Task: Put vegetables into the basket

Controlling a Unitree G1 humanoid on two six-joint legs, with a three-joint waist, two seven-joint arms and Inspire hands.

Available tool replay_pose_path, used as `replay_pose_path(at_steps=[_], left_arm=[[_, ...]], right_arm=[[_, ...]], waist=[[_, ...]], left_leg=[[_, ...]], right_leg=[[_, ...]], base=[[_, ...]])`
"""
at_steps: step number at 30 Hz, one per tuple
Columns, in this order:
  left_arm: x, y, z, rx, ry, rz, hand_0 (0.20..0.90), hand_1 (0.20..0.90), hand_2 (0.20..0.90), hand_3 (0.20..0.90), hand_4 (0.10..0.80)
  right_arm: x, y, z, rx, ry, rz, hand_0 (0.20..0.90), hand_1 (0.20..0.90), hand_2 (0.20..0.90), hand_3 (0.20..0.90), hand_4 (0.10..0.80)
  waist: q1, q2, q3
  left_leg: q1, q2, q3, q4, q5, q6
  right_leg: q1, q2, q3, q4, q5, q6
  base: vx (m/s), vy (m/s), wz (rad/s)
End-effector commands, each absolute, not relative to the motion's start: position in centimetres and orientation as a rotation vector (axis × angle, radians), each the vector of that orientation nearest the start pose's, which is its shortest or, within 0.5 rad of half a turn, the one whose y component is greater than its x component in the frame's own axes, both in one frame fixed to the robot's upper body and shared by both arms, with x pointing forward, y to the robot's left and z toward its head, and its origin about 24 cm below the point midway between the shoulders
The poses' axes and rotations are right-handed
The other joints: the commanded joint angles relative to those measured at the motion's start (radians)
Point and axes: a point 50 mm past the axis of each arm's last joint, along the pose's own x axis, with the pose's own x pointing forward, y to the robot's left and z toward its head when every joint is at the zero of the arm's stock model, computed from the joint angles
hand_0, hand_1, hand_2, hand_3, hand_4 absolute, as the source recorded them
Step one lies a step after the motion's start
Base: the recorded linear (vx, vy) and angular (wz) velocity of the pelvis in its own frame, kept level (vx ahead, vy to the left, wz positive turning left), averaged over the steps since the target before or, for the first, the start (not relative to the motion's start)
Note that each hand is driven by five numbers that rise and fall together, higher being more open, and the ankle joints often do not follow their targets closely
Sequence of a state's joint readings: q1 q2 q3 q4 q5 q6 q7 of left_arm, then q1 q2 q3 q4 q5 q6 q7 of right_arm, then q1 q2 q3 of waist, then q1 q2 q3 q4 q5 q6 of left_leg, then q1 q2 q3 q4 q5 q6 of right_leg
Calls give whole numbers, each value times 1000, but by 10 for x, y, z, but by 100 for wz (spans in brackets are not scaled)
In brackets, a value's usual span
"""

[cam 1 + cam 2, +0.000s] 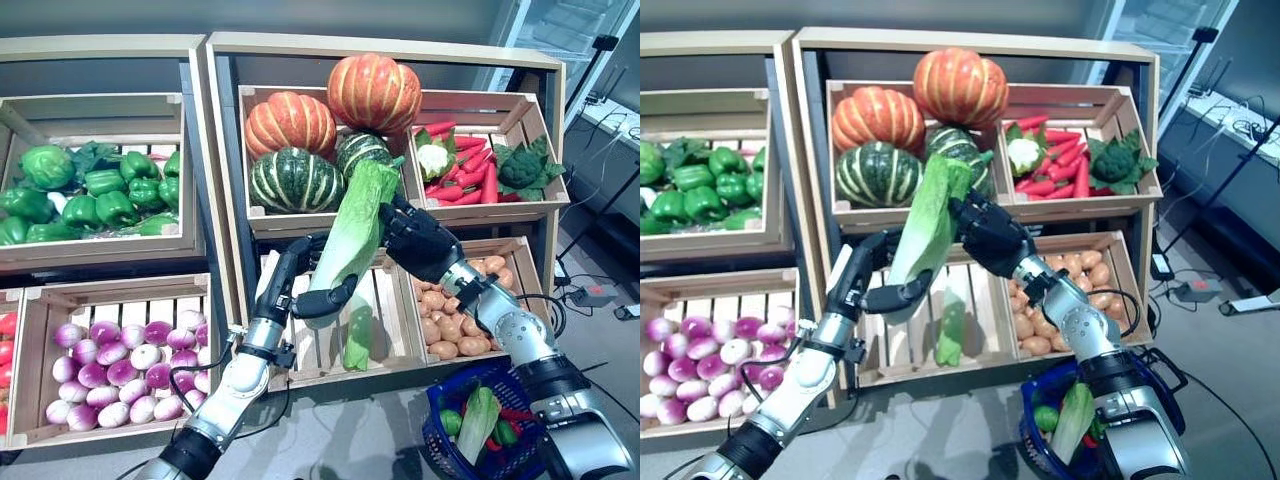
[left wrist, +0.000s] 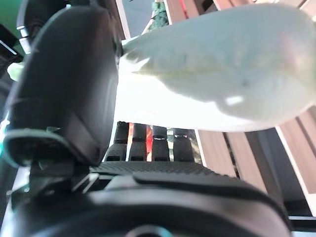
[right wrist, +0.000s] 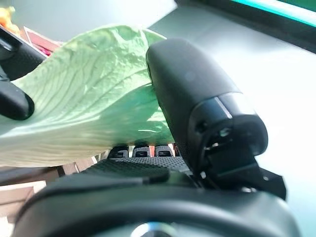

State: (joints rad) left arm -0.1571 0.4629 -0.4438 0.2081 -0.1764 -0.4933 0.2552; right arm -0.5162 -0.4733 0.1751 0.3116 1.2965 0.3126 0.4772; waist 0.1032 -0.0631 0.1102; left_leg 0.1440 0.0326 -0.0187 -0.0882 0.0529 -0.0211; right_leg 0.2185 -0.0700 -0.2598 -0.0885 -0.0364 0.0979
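You are mid-task: the blue basket at the lower right of the frame already holds some greens, including a pale leafy one, so part of the loading is done. A long cabbage now hangs at the centre of the frame, in front of the shelf crates, clamped at one end: your left hand curls round its pale lower stalk, and your open right hand reaches for its green leafy top. It looks like a handover toward the basket side. Another cabbage lies in the lower middle crate, so more remains to carry over.
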Motion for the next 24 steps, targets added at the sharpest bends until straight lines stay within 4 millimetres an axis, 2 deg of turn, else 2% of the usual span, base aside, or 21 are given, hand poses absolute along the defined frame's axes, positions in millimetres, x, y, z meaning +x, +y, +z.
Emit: replay_pose_path(at_steps=[1,5,11,17,22,24], left_arm=[[256,104,104,157,-636,-481,300,300,300,300,400],[254,101,102,144,-623,-502,300,300,300,300,400],[252,99,98,135,-604,-521,300,300,300,300,400],[251,99,95,132,-594,-507,300,300,300,300,400],[253,103,95,134,-591,-483,300,300,300,300,400],[254,102,95,135,-595,-483,300,300,300,300,400]], right_arm=[[336,-125,206,872,-247,1160,900,900,900,900,800],[335,-125,220,885,-332,1195,900,900,900,900,800],[337,-130,230,828,-399,1213,900,900,900,900,800],[341,-139,231,465,-393,1154,900,900,900,900,800],[346,-152,231,336,-339,1101,900,900,900,900,800],[347,-153,232,355,-324,1099,389,389,389,389,460]], waist=[[19,-11,-87],[29,-11,-90],[33,-11,-92],[24,-13,-96],[14,-16,-92],[13,-17,-90]], left_leg=[[27,-15,39,1,-148,-5],[24,-17,27,1,-148,-3],[22,-19,18,1,-147,-1],[19,-19,19,1,-144,-1],[19,-17,27,1,-143,-2],[20,-17,27,1,-143,-2]], right_leg=[[-17,0,-13,1,-7,-17],[-17,1,-13,1,-9,-18],[-18,3,-8,1,-8,-19],[-23,4,5,1,-7,-19],[-27,3,11,1,-4,-19],[-26,3,11,1,-4,-20]], base=[[1,-4,15],[-4,-4,4],[-5,-3,9],[-1,1,2],[-3,5,-1],[0,0,0]])
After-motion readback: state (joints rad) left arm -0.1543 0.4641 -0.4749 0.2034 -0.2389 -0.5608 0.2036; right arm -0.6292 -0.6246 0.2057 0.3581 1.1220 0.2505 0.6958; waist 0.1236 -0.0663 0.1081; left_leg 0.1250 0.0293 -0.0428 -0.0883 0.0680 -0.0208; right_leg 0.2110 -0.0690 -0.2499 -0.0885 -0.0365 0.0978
